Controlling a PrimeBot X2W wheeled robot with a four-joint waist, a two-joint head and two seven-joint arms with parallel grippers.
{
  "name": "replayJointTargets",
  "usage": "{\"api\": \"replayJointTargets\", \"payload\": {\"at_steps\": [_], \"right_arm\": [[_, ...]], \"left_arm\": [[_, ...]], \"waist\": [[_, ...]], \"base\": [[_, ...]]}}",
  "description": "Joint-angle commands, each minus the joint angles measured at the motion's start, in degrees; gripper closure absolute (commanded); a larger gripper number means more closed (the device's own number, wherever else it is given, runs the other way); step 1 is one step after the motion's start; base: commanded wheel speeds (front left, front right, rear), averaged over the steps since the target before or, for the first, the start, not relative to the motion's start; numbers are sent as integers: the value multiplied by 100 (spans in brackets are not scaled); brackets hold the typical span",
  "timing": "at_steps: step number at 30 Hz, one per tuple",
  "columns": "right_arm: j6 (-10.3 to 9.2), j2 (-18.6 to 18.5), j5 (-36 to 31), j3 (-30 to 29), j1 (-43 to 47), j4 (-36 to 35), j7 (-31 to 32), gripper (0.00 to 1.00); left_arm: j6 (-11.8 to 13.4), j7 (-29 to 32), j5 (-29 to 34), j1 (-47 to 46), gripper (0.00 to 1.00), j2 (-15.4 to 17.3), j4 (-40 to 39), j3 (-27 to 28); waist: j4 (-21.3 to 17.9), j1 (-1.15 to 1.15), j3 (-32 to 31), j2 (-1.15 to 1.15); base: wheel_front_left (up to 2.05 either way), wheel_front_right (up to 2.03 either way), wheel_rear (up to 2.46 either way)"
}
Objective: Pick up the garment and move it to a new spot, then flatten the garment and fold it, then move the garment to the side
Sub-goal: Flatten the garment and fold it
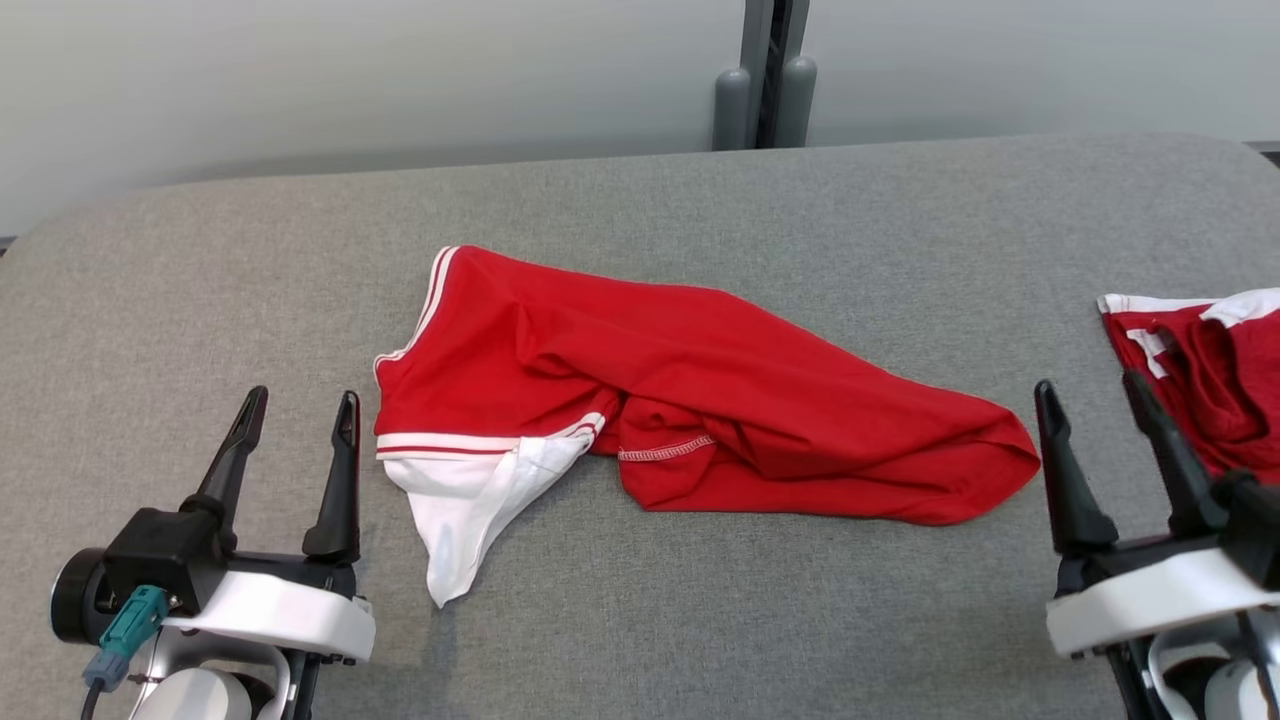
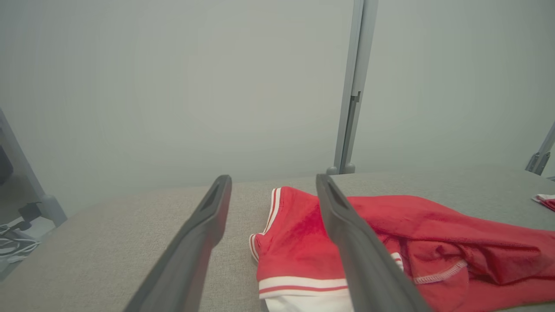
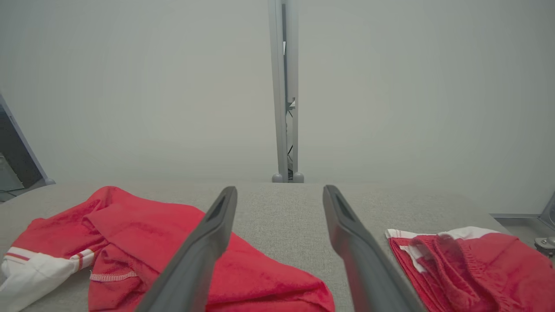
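At the middle of the worktop [image 1: 700, 620] the red garment [image 1: 720, 390] is laid; the left tool [image 1: 303, 395] is held at its near left, the right tool [image 1: 1089, 380] at its near right, both spread wide, empty.

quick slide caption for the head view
Crumpled red garment lies on the grey table between the open left gripper and open right gripper, a second red garment at right.

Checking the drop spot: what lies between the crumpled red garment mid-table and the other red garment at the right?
Bare grey table, with the open right gripper standing in that gap; head and right wrist views show it.
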Motion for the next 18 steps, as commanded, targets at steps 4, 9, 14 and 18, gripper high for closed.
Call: {"api": "replayJointTargets", "payload": {"at_steps": [4,9,14,18], "right_arm": [[-1,32,-34,-18,252,-227,164,0],[-1,70,-70,-46,379,-361,275,0],[-1,89,-83,-63,436,-416,326,0],[-1,96,-94,-49,404,-421,355,0]], "left_arm": [[46,4,-39,65,0,60,23,24],[57,36,-52,75,0,98,35,15],[81,58,-65,99,0,110,32,-6],[92,87,-62,80,0,117,-3,-29]], "waist": [[-30,0,-83,0],[-33,0,-130,0],[1,0,-164,0],[45,0,-143,0]], "base": [[0,0,0],[0,0,0],[0,0,0],[0,0,0]]}}
